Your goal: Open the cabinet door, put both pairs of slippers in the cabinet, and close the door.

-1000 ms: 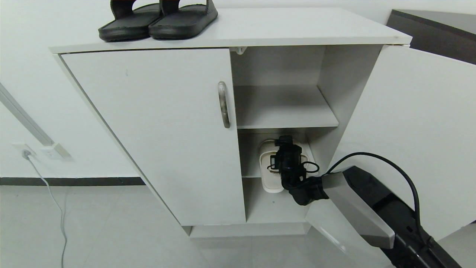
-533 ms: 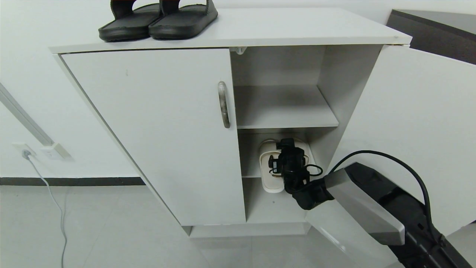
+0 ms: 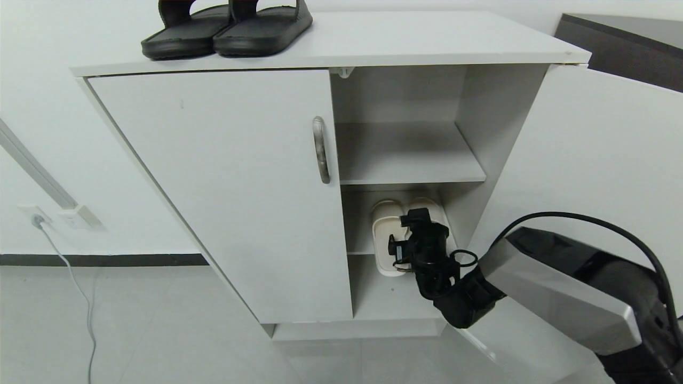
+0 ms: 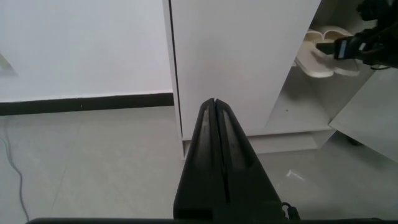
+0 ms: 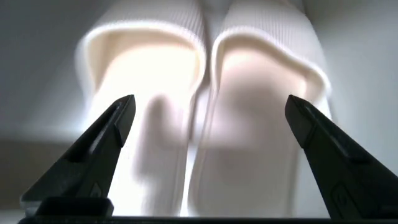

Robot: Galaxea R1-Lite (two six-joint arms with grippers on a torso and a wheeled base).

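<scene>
— Surface and room?
— Pale tiled floor [image 3: 160, 330] and a white wall [image 3: 42, 80] with a dark skirting [image 3: 101, 260]. At 9 o'clock in the head view, a socket [image 3: 37, 217], its grey cable [image 3: 80, 293] trailing down to the floor. At 2 o'clock, a dark panel [image 3: 619, 42].

— Anything around or in the way?
— White cabinet [image 3: 427, 40] straight ahead. Left door [image 3: 224, 186] closed, with a metal handle [image 3: 320, 150] at its inner edge. Right door [image 3: 597, 176] swung wide toward 3 o'clock. Upper shelf [image 3: 405, 154] in the open half. Right arm reaching in from 4 o'clock, covering part of the pair below.

— And the slippers?
— Black slippers [image 3: 229, 29] on the cabinet top at 11 o'clock, side by side and touching, with thick straps. White slippers [image 3: 387, 240] on the lower shelf [image 3: 358, 253], at 6 o'clock from the upper one. Cream, ribbed straps, sides touching, heel ends past the shelf's front edge.

— Grippers?
— Right gripper [image 5: 209, 106] just before the white pair, fingers spread wide and clasping nothing. Left gripper [image 4: 214, 102] low over the floor, aimed at the cabinet's base, fingers pressed together, nothing between them.
</scene>
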